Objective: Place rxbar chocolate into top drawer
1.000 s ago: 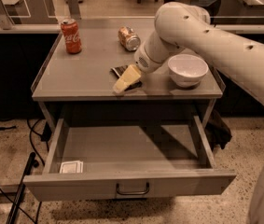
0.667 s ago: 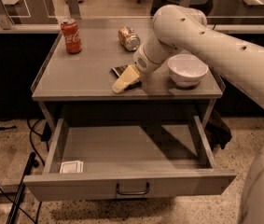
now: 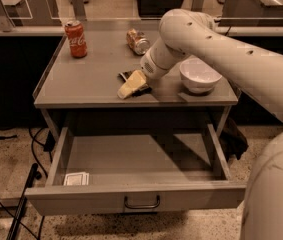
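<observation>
Where the table (image 3: 81, 86) top runs flat just left of the white bowl (image 3: 199, 75), the rxbar chocolate (image 3: 126, 75) is seen as a dark flat shape, largely covered by the gripper (image 3: 129, 87). The gripper is lowered onto the bar, its pale tip pointed away from the bowl and toward the table's front edge. Whether the bar is clasped or merely touched cannot be told. The bar is thus found on the table, not in the drawer. The white arm (image 3: 221, 49) is stretched across behind the bowl from the right of the view. Behind the bowl and to its left, a silver can (image 3: 138, 41) is laid on its side. Far to the bowl's left, near the back corner, a red cola can (image 3: 76, 39) is stood upright. Below and in front of the bowl, the top drawer (image 3: 81, 200) is pulled out, with a dark wire handle (image 3: 141, 204) centred on its front panel. In the drawer's front corner, far left of the bowl, a small white card (image 3: 76, 178) is laid flat.
</observation>
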You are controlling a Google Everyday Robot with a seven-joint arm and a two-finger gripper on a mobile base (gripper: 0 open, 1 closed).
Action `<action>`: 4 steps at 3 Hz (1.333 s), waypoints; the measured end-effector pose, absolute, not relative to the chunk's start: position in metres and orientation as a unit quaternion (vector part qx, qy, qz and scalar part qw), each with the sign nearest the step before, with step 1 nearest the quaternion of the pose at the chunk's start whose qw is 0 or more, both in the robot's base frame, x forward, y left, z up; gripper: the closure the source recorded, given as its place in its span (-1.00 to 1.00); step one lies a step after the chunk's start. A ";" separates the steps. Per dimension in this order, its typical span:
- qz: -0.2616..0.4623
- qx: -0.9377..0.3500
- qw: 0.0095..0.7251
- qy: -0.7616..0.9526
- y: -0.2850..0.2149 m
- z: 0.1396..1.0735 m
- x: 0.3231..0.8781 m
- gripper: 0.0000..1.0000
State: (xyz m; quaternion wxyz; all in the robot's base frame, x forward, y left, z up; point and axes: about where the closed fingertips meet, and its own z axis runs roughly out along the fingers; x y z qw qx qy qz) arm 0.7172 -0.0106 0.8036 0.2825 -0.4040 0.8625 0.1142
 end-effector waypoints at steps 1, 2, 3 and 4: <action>0.114 -0.404 0.282 0.863 -0.011 0.809 0.717 -0.04; 0.114 -0.404 0.282 0.863 -0.011 0.818 0.717 0.43; 0.114 -0.404 0.282 0.863 -0.011 0.826 0.717 0.89; 0.114 -0.404 0.282 0.863 -0.011 0.828 0.717 1.00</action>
